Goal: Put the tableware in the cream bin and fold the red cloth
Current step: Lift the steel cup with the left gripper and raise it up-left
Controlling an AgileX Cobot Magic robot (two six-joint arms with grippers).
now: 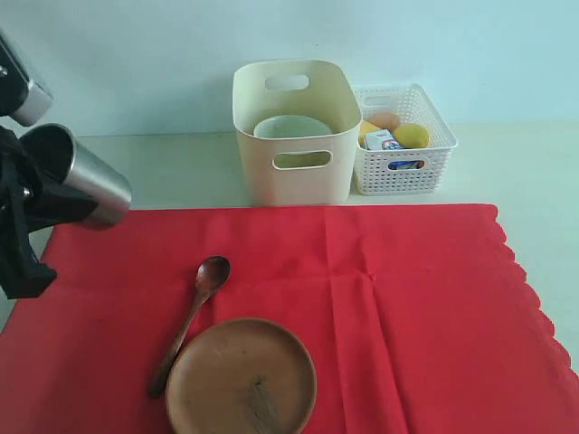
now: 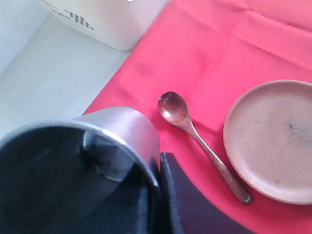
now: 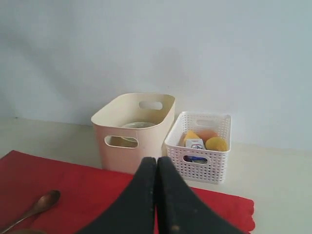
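Exterior view, nearest first: the plate (image 1: 241,378) is lying on the cloth (image 1: 407,307) at the front edge. The spoon (image 1: 190,321) is resting just beside it, its handle slanting toward the front and its scoop pointing back. Farther back and off to the left, the left claw (image 1: 41,201) is clenching the cup (image 1: 90,185) near its mouth, holding it clear above the cloth's left edge. The cup is tilting, its long axis slanting with the mouth up and left and the base down and right. Beyond the cloth's far edge the bin (image 1: 298,185) is standing on the table (image 1: 181,167), to the right of the cup and farther back. I judge the coming carry is calling for a sweep right and back, over the bin's rim. 1 bowl (image 1: 291,127) is already sitting inside. The right claw (image 3: 157,195) is hanging clenched on nothing, facing the bin and well apart from it.
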